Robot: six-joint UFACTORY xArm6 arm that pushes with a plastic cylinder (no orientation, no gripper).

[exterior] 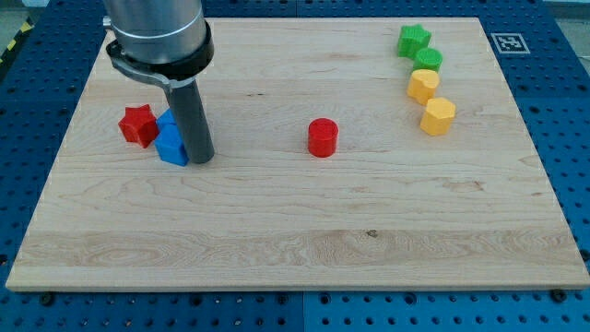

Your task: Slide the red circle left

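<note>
1. My tip [201, 159] rests on the worktop [277, 249] at centre left of the frame, touching a blue block [171, 146]; there is no gripper, so nothing is held.
2. A red star [137, 124] sits just left of the blue block.
3. The red circle [323, 137] stands at mid-frame, well right of my tip, untouched.
4. Judgement: approach step; my tip must next pass round to the circle's right side.

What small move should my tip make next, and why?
Probably travel toward the view's right, passing around the red circle to reach its right side. My tip now sits at the view's left, against the blue block, so it is on the wrong side to push the circle left.
</note>
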